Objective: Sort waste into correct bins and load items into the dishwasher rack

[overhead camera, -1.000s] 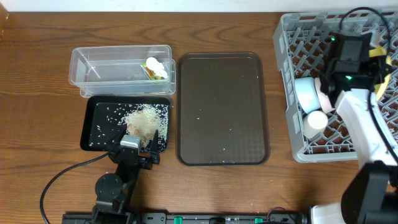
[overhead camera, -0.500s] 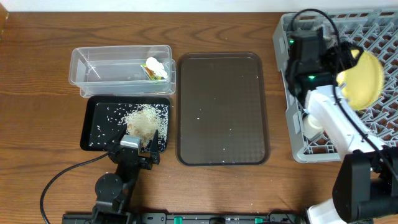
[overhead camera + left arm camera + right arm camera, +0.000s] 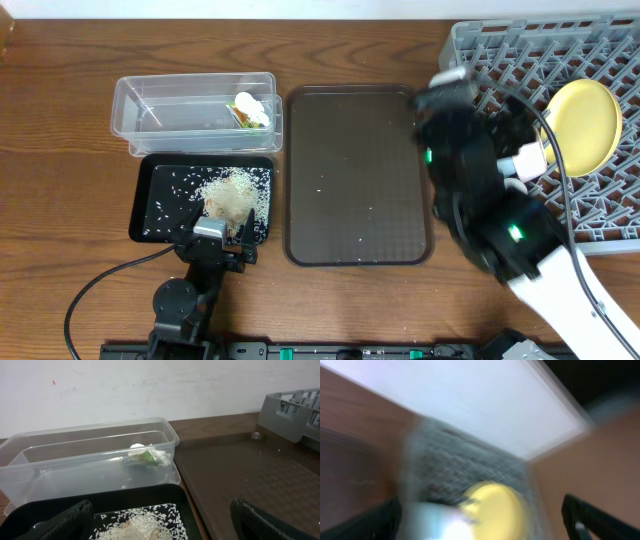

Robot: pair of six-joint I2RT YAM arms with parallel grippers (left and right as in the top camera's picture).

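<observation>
The grey dishwasher rack fills the right side. A yellow plate stands on edge in it, free of any grip, and shows blurred in the right wrist view. A white bowl peeks out beside the right arm, which hangs over the rack's left edge. My right gripper is open and empty. The clear tub holds the white wrapper and the green-and-orange packet. Rice scraps lie in the black tray. My left gripper stands open over the rice.
A large dark brown tray lies between the bins and the rack, with a few rice grains on it. Bare wooden table lies left of the bins. A black cable runs from the left arm at the front edge.
The right gripper opened and let go of the yellow plate, which now stands in the rack. The right arm swung left and up. The left arm has not moved.
</observation>
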